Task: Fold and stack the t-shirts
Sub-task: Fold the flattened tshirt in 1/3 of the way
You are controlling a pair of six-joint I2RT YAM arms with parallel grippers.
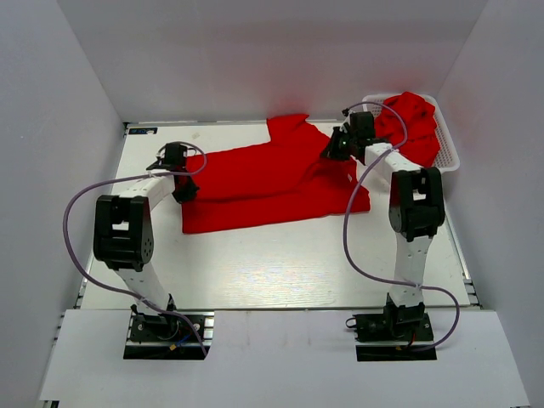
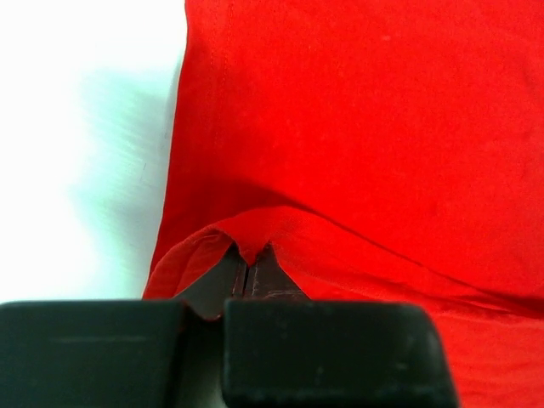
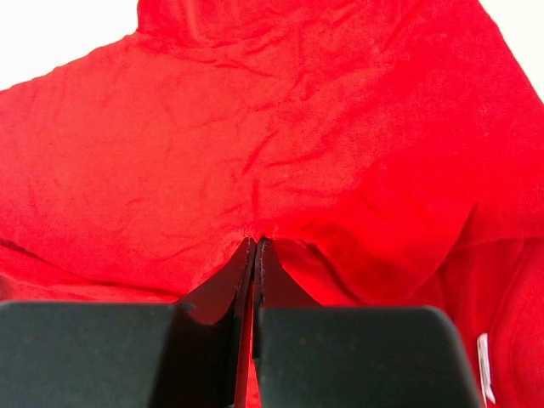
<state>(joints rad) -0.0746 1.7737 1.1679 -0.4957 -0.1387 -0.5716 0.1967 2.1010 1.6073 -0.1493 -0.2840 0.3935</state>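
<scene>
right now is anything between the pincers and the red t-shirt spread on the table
Nothing visible does. The left pincer is shut on the left edge of the t-shirt, and the right pincer is shut on its fabric at the right side. No other object lies between them.

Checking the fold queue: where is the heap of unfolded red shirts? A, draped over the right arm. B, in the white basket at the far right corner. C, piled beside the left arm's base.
B: the heaped t-shirts fill the white basket at the far right; the spread t-shirt lies mid-table.
</scene>
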